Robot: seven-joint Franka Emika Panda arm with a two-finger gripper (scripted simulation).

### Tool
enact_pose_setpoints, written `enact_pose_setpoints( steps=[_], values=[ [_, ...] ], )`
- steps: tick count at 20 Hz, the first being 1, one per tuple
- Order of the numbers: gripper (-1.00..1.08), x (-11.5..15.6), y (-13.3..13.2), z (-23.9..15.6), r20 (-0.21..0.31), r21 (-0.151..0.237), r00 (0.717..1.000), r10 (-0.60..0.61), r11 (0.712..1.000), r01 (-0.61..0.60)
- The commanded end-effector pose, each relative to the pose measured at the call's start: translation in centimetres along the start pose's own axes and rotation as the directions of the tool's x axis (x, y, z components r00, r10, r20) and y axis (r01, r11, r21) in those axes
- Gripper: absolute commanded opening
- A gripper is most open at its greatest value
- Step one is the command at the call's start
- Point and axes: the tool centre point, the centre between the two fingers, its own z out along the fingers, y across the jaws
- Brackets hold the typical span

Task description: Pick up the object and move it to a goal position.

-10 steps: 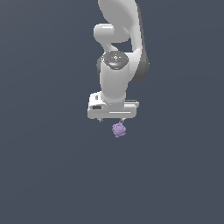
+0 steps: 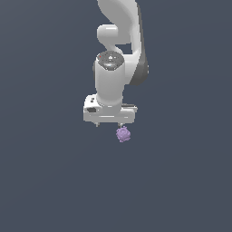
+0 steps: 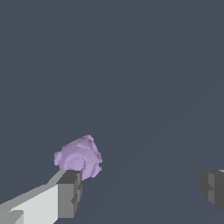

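Light-purple and knobbly, the small roundish object is covered in bumps and ring-like marks and sits just below the white gripper, under its finger on the exterior view's right. In the wrist view the object lies just beside one dark grey blocky finger pad, outside the gap. The smooth-shelled gripper has its fingers spread wide, holding nothing.
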Motion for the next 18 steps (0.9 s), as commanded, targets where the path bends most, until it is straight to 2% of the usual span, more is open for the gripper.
enact_pose_setpoints(
  steps=[1,10,18],
  values=[
    [1.0,0.1,0.8,-0.2,-0.005,-0.005,1.0,0.018,1.0,-0.018],
    [1.0,-0.2,-0.2,0.8,-0.002,0.001,0.999,-0.033,0.999,0.033],
    [1.0,-1.4,-3.2,4.1,0.003,0.024,0.98,-0.2,0.979,0.2]
  ],
)
